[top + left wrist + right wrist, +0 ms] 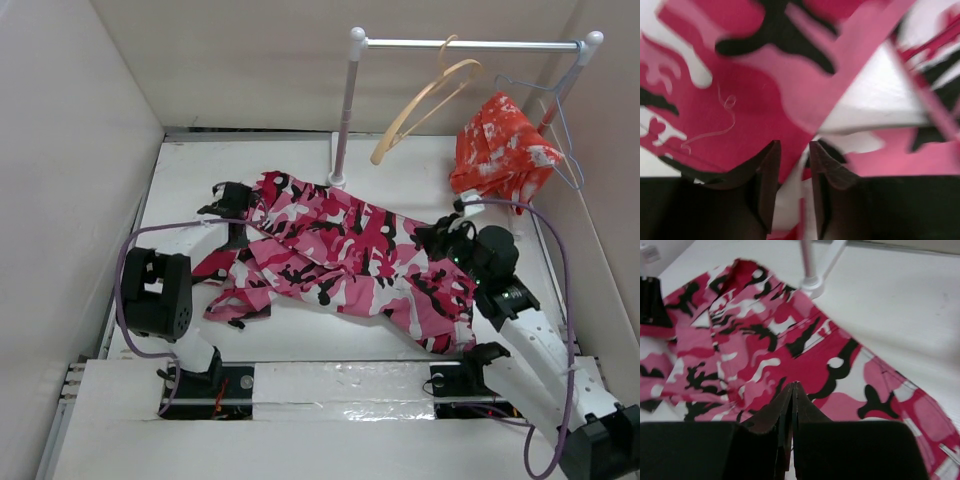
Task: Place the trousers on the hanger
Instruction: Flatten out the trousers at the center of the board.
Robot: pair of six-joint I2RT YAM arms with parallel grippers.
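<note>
Your trousers (pixel 340 250) lie loosely spread on the white worktop (pixel 300 335) in front of the clothes rack (pixel 470 44). They run in a rumpled diagonal band from just left of the rack's post foot down towards the near right, and none of the fabric is lifted onto the rack. Your wooden hanger (pixel 425 100) hangs by its hook from the rack's top rail, left of the rail's middle and tilted, well apart from the trousers below. A red-orange garment (pixel 500 150) with white blotches hangs at the right end of the same rail, beside a thin wire hanger (pixel 560 120). Your left end effector (pixel 225 203) sits at the end of the trousers left of the rack's post. In its wrist view the two fingers (pixel 767 180) stand a narrow gap apart, with blurred camouflage fabric running into that gap. You cannot tell from the blur whether they pinch the cloth or only straddle it. Your right end effector (pixel 432 233) is raised well above the trousers, in front of the rack and below its right half. Its fingers (pixel 782 410) are pressed together tip to tip with no gap showing and nothing visible between them, and the pink, red, white and black print lies below and beyond the tips.
</note>
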